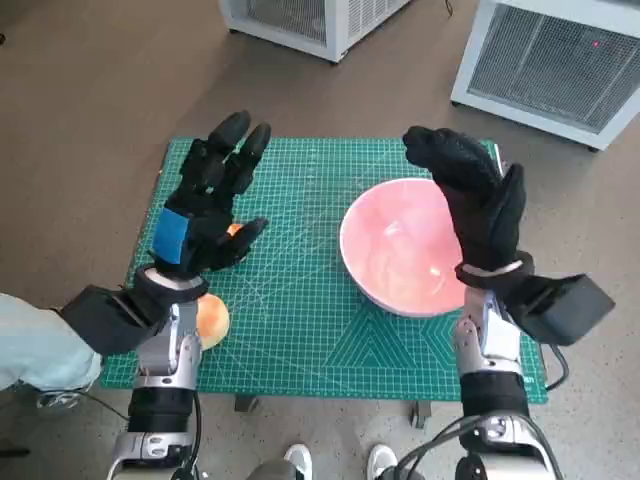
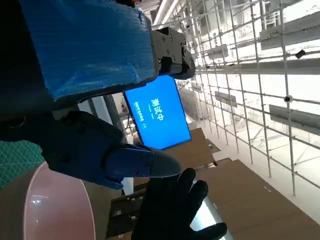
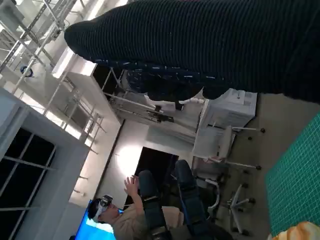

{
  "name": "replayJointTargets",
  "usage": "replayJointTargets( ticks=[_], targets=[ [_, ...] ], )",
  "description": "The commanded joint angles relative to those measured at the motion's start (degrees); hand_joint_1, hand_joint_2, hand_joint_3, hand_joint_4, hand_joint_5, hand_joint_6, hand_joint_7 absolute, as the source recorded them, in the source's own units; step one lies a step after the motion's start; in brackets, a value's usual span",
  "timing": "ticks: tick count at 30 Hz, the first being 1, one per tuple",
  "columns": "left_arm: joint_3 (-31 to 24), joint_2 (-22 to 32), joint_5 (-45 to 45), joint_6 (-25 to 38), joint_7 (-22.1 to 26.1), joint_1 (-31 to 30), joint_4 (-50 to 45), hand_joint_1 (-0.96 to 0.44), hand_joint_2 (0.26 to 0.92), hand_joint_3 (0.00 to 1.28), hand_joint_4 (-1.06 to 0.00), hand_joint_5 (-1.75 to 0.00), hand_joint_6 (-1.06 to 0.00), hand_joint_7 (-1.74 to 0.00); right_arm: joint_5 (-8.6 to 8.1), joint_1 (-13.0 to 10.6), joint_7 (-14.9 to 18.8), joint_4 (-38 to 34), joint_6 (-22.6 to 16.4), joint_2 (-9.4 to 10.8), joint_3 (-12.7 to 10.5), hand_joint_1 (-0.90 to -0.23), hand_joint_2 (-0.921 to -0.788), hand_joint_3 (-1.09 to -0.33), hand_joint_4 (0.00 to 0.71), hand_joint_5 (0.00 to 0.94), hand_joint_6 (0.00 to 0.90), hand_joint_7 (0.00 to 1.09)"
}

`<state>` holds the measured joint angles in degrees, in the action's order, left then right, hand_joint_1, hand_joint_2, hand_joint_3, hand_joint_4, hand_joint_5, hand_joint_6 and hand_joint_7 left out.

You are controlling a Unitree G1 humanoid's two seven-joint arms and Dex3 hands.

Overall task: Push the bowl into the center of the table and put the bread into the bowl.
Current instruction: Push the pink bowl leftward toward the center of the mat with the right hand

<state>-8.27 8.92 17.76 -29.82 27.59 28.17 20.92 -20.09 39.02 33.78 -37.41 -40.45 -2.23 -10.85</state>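
Both hands raised, open, empty: left hand (image 1: 205, 215), right hand (image 1: 478, 205).

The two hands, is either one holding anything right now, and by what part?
Nothing is held. The left hand and right hand are both raised with fingers spread; the bread lies on the mat, the bowl untouched.

Pink bowl (image 1: 405, 245), golden-orange bread (image 1: 212, 318), green white-gridded mat (image 1: 310, 330), blue-taped black left hand (image 1: 205, 215).

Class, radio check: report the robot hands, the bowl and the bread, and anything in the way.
Both robot hands open, raised: left, right. Bowl empty, right of centre. Bread on mat under left wrist. Nothing between them.
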Motion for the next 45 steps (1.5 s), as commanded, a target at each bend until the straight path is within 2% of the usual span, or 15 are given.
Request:
replayJointTargets(
  ticks=[1, 18, 34, 40, 45],
  targets=[
    [0.4, 0.1, 0.2, 0.7, 0.4, -0.6, -1.4, -0.55, 0.921, 0.27, -0.25, 0.0, -0.11, -0.44, 0.3, -2.0, -0.6, 0.5, 1.1, -0.3, 0.3, -0.7, -0.921, -0.79, 0.26, 0.002, 0.069, 0.53],
    [0.8, 0.0, 0.2, 1.3, 0.6, -1.1, -2.3, -0.55, 0.921, 0.27, -0.25, 0.0, -0.11, -0.46, 0.95, -3.0, -1.6, 1.3, 1.0, -0.4, 0.5, -0.691, -0.921, -0.793, 0.259, 0.001, 0.066, 0.53],
    [0.9, 0.0, 0.0, 0.8, 0.7, -1.7, -2.2, -0.55, 0.921, 0.27, -0.25, 0.0, -0.1, -0.47, 0.69, -3.8, -1.9, 2.1, 1.4, -0.4, 0.8, -0.691, -0.921, -0.794, 0.259, 0.001, 0.063, 0.53],
    [0.9, -0.1, 0.2, 1.1, 0.8, -1.9, -2.3, -0.55, 0.921, 0.27, -0.25, 0.0, -0.09, -0.48, 0.32, -3.9, -1.9, 2.1, 1.4, -0.9, 0.4, -0.685, -0.921, -0.795, 0.259, 0.001, 0.062, 0.53],
    [0.9, -0.1, 0.3, 1.2, 0.8, -2.0, -2.4, -0.55, 0.921, 0.27, -0.25, 0.0, -0.09, -0.48, -0.44, -3.7, -2.1, 1.3, 0.9, -2.2, -1.1, -0.685, -0.921, -0.796, 0.261, 0.002, 0.063, 0.53]
  ],
)
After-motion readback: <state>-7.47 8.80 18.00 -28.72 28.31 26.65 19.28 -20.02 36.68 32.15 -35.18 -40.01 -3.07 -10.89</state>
